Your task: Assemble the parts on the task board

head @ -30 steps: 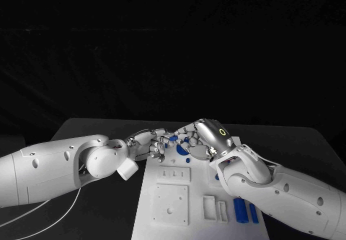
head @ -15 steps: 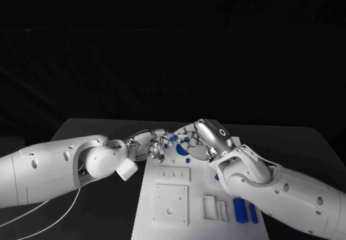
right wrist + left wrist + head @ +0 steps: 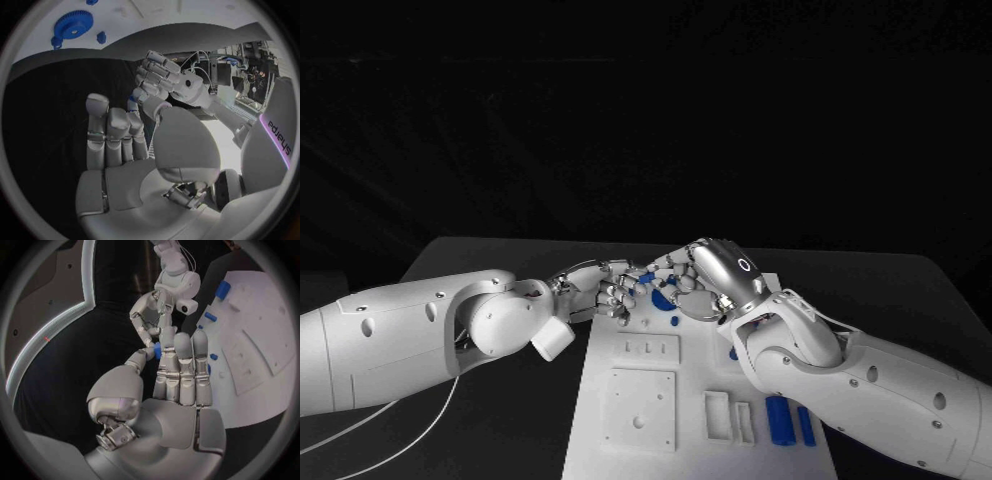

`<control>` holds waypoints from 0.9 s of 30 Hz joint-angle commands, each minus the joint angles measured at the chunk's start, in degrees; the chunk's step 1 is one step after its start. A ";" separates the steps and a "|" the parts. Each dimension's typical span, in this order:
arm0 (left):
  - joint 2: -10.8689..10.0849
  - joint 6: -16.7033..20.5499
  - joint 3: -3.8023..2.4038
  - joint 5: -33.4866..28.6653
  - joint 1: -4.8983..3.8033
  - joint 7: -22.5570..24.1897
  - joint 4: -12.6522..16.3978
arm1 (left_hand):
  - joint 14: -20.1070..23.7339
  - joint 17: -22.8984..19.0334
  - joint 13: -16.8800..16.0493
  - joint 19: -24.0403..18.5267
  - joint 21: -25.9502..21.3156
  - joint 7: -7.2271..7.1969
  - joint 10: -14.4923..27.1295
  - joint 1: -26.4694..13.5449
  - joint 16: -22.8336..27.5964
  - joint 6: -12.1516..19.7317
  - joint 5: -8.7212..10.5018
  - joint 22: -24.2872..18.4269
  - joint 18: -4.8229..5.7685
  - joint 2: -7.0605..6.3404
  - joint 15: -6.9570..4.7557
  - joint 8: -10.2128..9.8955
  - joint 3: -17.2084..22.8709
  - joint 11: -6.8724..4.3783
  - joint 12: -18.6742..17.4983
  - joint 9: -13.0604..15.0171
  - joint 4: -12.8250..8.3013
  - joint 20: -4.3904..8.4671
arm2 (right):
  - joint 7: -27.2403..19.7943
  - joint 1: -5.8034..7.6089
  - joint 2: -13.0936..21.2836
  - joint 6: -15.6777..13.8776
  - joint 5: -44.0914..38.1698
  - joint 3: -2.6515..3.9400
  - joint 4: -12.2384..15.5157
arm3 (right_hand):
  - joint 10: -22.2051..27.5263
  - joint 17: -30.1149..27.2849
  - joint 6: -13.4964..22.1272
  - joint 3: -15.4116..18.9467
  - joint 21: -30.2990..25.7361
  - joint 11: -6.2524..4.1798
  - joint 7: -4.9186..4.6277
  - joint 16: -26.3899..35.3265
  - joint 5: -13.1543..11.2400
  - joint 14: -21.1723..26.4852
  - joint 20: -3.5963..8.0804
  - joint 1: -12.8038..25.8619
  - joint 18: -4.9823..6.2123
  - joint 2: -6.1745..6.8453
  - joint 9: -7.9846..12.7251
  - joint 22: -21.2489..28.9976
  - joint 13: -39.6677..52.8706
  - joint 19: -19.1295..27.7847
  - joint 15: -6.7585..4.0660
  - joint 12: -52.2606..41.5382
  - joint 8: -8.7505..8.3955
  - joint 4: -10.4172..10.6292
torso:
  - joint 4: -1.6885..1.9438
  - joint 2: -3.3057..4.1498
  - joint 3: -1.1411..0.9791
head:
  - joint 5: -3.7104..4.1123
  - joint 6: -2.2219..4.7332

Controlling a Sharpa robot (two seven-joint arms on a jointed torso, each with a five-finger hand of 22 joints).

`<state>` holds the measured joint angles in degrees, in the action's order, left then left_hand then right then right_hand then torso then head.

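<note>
Both hands meet fingertip to fingertip above the far end of the white task board (image 3: pixel 646 440). Between them is a small blue part (image 3: pixel 646 278). In the left wrist view my left hand (image 3: pixel 178 375) pinches the blue part (image 3: pixel 157 350) between thumb and a finger. My right hand's fingers (image 3: pixel 147 322) reach down onto it. In the right wrist view the part (image 3: pixel 133 103) sits at the tips of my right hand (image 3: pixel 122 135), with thumb and a finger against it. In the head view my left hand (image 3: pixel 596 285) and right hand (image 3: pixel 711 272) stand close together.
A blue gear (image 3: pixel 669 296) (image 3: pixel 72 26) lies on the board's far end under the hands, with small blue pieces (image 3: pixel 101 36) beside it. Two blue bars (image 3: pixel 779 418) lie at the board's near right edge. Pale blocks (image 3: pixel 646 393) sit mid-board. A white cable (image 3: pixel 387 440) trails at left.
The fingers of both hands have shifted slightly around the small blue part. Arms, board and other parts are unmoved.
</note>
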<state>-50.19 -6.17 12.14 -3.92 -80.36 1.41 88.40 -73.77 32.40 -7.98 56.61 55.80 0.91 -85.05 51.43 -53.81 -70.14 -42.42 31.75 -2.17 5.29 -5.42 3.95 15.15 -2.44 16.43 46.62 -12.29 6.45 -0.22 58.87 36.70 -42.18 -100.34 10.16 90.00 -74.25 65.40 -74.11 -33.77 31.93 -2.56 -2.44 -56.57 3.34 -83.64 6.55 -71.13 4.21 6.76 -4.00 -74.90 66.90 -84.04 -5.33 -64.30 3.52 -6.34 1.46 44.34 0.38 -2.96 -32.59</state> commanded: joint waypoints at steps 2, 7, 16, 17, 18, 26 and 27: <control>0.21 0.79 0.03 0.12 0.03 -1.01 0.11 | 0.69 -0.98 0.36 -0.29 -0.90 -0.66 -1.31 0.42 0.41 0.21 0.55 -0.46 -0.01 -0.73 0.39 -0.20 2.03 -0.26 -1.49 -1.19 -2.75 -0.33 | -1.20 0.05 -0.15 1.22 -0.16 0.03 0.47 | -0.44 0.00 -0.35 0.09 0.36 0.01 -0.01 -0.24 0.29 -0.15 0.34 0.47 -0.64 -0.31 -0.11 -3.43 0.11 -2.75 -0.34 -0.14 0.16 -0.23 | -0.01 0.00 0.00 | 0.05 -0.02; 0.13 0.35 0.03 0.99 0.03 -1.66 0.07 | 2.23 -1.89 0.99 -1.04 -2.23 -0.23 -0.56 0.75 0.96 1.91 1.32 -1.14 0.18 -1.87 1.04 -0.23 0.88 0.37 -3.59 -1.96 -2.70 -0.93 | -0.85 0.05 -0.05 1.93 -0.14 0.02 0.45 | -0.41 -0.03 -0.28 0.01 0.33 0.01 -0.03 -0.22 0.16 -0.13 0.34 0.44 -0.64 -0.49 -0.10 -3.42 0.13 -2.74 -0.33 -0.05 0.15 -0.34 | -0.01 0.01 0.02 | 0.15 -0.07; 0.11 -0.93 0.03 1.94 0.03 -2.37 -0.01 | 4.31 -3.30 1.32 -1.84 -4.57 0.56 1.30 1.62 1.68 3.72 3.25 -2.40 0.33 -3.16 1.99 -0.25 -1.31 1.25 -5.16 -5.59 -2.31 -1.91 | -0.50 0.04 0.12 2.89 0.11 0.02 0.37 | -0.49 -0.03 -0.30 -0.04 0.52 0.02 -0.03 -0.28 0.17 -0.13 0.33 0.66 -0.66 -0.65 -0.11 -3.48 0.32 -2.76 -0.31 -0.06 0.17 -0.61 | -0.01 0.00 0.02 | 0.25 -0.09; 0.10 -1.02 0.03 1.97 0.03 -2.39 -0.04 | 4.50 -3.42 1.36 -1.88 -4.71 0.66 1.53 1.66 1.78 3.86 3.70 -2.47 0.34 -3.32 2.06 -0.32 -1.43 1.33 -5.28 -6.12 -2.32 -1.96 | -0.46 0.04 0.14 2.99 0.12 0.02 0.36 | -0.49 -0.03 -0.30 -0.04 0.52 0.02 -0.03 -0.28 0.17 -0.13 0.33 0.66 -0.66 -0.65 -0.11 -3.48 0.32 -2.76 -0.31 -0.06 0.17 -0.61 | -0.01 0.00 0.01 | 0.26 -0.10; 0.09 -1.10 0.03 2.00 0.03 -2.41 -0.08 | 4.65 -3.57 1.38 -1.95 -4.91 0.71 1.69 1.78 1.86 3.88 4.38 -2.57 0.36 -3.47 2.14 -0.31 -1.63 1.39 -5.37 -6.80 -2.33 -2.04 | -0.43 0.04 0.16 3.09 0.14 0.01 0.36 | -0.49 -0.03 -0.30 -0.04 0.52 0.02 -0.03 -0.28 0.17 -0.13 0.33 0.66 -0.66 -0.65 -0.11 -3.48 0.32 -2.76 -0.31 -0.06 0.17 -0.61 | -0.01 0.00 0.02 | 0.30 -0.07; 0.14 -1.52 0.03 2.77 0.03 -2.77 -0.24 | 5.38 -4.56 1.40 -1.96 -6.51 1.31 2.79 2.63 2.43 4.71 13.25 -3.49 0.47 -4.41 2.67 -0.34 -4.92 1.89 -5.58 -10.89 -0.16 -2.57 | -0.18 0.04 0.36 3.89 0.25 0.01 0.36 | -0.62 -0.03 -0.33 -0.17 0.84 0.01 -0.02 -0.37 0.35 -0.13 0.33 1.04 -0.68 -0.87 -0.12 -3.55 0.65 -2.77 -0.32 -0.11 0.17 -1.15 | 0.01 0.00 0.04 | 0.31 -0.09; 0.15 -1.49 0.03 2.89 0.03 -2.80 -0.24 | 5.54 -4.68 1.37 -2.03 -6.74 1.49 3.01 2.83 2.52 5.03 15.11 -3.61 0.50 -4.65 2.78 -0.33 -5.61 2.00 -5.57 -11.52 0.39 -2.66 | -0.18 0.04 0.39 3.96 0.31 0.01 0.37 | -0.63 -0.04 -0.34 -0.18 0.86 0.01 -0.02 -0.36 0.35 -0.13 0.33 1.04 -0.68 -0.88 -0.12 -3.56 0.65 -2.78 -0.32 -0.11 0.17 -1.16 | 0.01 0.00 0.02 | 0.30 -0.12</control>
<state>-50.26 -6.05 12.17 -2.24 -80.34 -0.85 87.89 -68.45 27.74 -6.56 54.68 49.17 2.03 -82.25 54.39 -51.52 -64.97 -27.60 28.16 -2.18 1.09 -2.54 3.96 9.66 -0.48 10.95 35.19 -11.85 4.09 -0.21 58.89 37.14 -39.49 -100.11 10.14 90.20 -74.65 65.39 -74.12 -34.00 32.49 -2.57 -2.39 -56.78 3.34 -83.64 6.54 -70.02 4.30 6.41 -4.01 -74.95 67.47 -84.04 -5.32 -64.30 3.36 -7.22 1.44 44.34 0.40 -2.66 -32.63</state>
